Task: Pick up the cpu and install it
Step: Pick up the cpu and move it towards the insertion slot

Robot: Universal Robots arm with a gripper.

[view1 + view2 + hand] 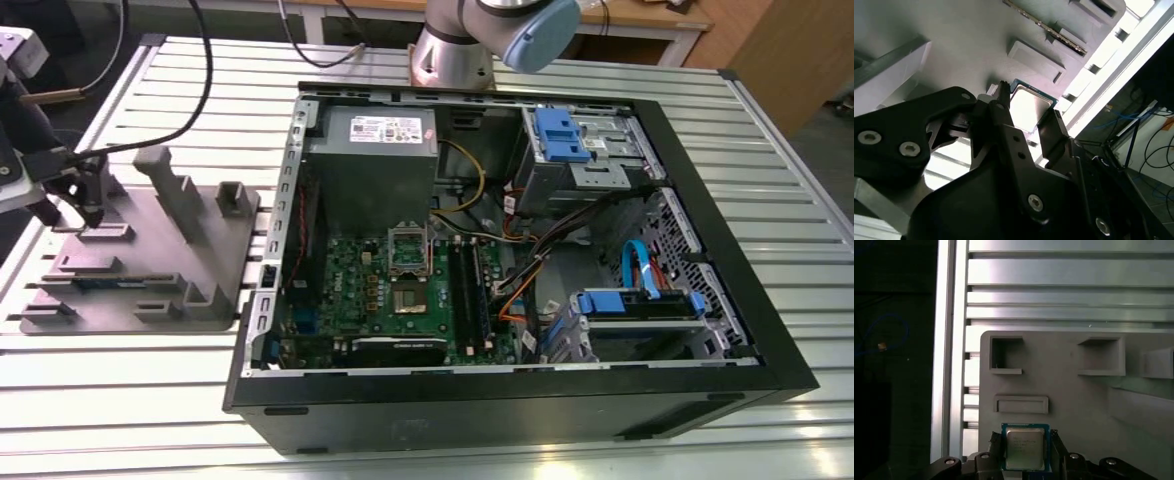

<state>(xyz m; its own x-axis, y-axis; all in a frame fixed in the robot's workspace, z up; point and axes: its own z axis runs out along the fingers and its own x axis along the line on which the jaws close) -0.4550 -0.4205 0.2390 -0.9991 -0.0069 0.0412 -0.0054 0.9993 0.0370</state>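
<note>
The cpu (1025,449), a small square chip with a pale metal top and a green rim, is held above the edge of the grey plastic tray (1064,385). My gripper (1025,439) straddles it, with a black finger pressed against each of two opposite edges. In the second wrist view the cpu (1030,106) sits between the same two fingers (1002,107). In the exterior view my gripper (83,222) hangs low over the far end of the tray (147,300), at that view's left. The green motherboard (400,290) lies inside the open computer case (747,330), its socket (407,250) uncovered.
Upright posts (174,195) rise from the tray beside my gripper. A large grey box with a white label (374,150) sits in the case behind the motherboard. Blue drive brackets (561,135) and loose cables (561,240) fill the case's other side. The slatted metal table (534,455) carries everything.
</note>
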